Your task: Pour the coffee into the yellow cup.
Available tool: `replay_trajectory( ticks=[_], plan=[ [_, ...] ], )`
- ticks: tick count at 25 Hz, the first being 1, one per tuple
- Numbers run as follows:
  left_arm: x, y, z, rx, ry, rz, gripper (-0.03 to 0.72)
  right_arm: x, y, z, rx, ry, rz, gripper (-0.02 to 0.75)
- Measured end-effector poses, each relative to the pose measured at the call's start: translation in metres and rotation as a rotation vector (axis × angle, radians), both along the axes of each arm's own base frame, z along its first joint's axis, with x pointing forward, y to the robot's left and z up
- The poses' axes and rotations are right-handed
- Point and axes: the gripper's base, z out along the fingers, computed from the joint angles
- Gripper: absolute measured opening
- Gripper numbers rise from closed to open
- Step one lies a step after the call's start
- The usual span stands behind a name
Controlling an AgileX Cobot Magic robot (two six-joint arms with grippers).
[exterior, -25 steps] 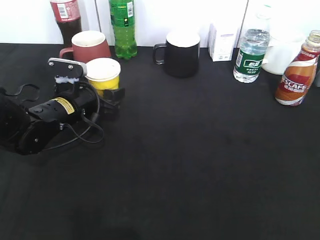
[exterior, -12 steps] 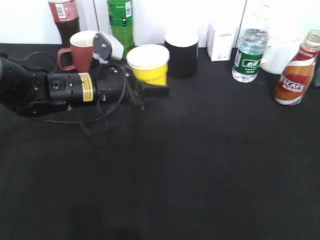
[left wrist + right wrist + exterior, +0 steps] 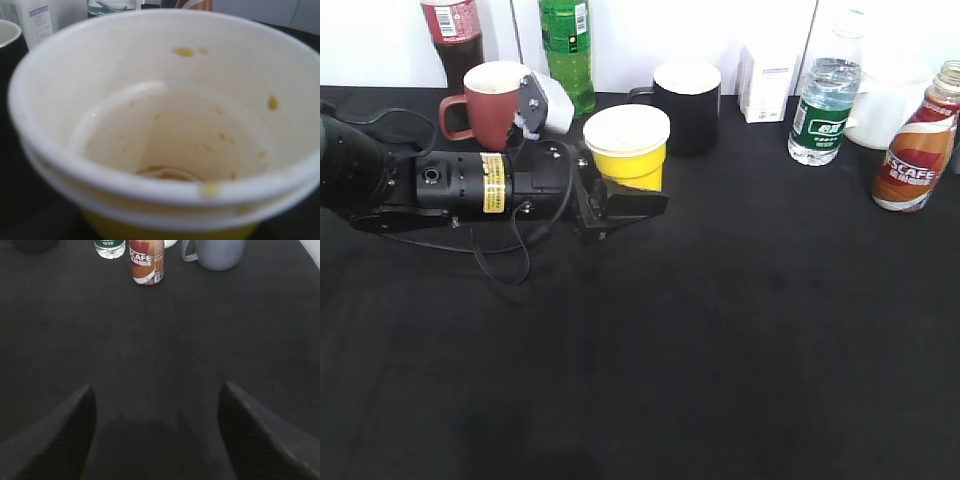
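The yellow cup [image 3: 625,150] with a white rim sits in my left gripper [image 3: 623,197], which is shut on its lower body in front of the black mug. The cup fills the left wrist view [image 3: 165,125]. Its white inside is empty except for small yellowish stains, and it hides the jaws there. The coffee bottle [image 3: 918,140] with the orange and white NESCAFE label stands upright at the far right. It also shows at the top of the right wrist view [image 3: 147,260]. My right gripper [image 3: 155,395] is open and empty above bare black cloth, well short of the bottle.
A dark-red mug [image 3: 490,100], a cola bottle [image 3: 450,35] and a green bottle [image 3: 565,50] stand at the back left. A black mug [image 3: 685,105], a white box [image 3: 765,85] and a water bottle [image 3: 825,100] stand along the back. A grey mug [image 3: 215,252] stands right of the coffee bottle.
My left gripper has carried the yellow cup from beside the dark-red mug rightward to in front of the black mug, then slightly forward. The coffee bottle has not moved.
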Motion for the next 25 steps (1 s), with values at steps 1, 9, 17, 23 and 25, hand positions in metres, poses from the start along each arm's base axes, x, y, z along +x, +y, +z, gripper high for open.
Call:
replay_trajectory(
  ticks=[1,9,17,23,25],
  plan=[
    [0.0,0.0,0.0,0.0,0.0,0.0,0.45,0.006,0.0,0.001,-0.002,0.03,0.0,0.589],
    [0.0,0.0,0.0,-0.001,0.0,0.0,0.45,0.153,0.011,-0.001,0.017,-0.16,0.015,0.589],
    [0.0,0.0,0.0,-0.002,0.001,-0.001,0.45,0.25,0.018,-0.114,0.036,-0.111,0.015,0.673],
    [0.0,0.0,0.001,-0.006,0.0,-0.004,0.45,0.308,0.014,-0.149,0.068,-0.1,-0.084,0.673],
    [-0.001,-0.001,0.001,-0.017,-0.001,-0.011,0.45,0.324,0.013,-0.158,0.059,-0.099,-0.107,0.672]
  ],
)
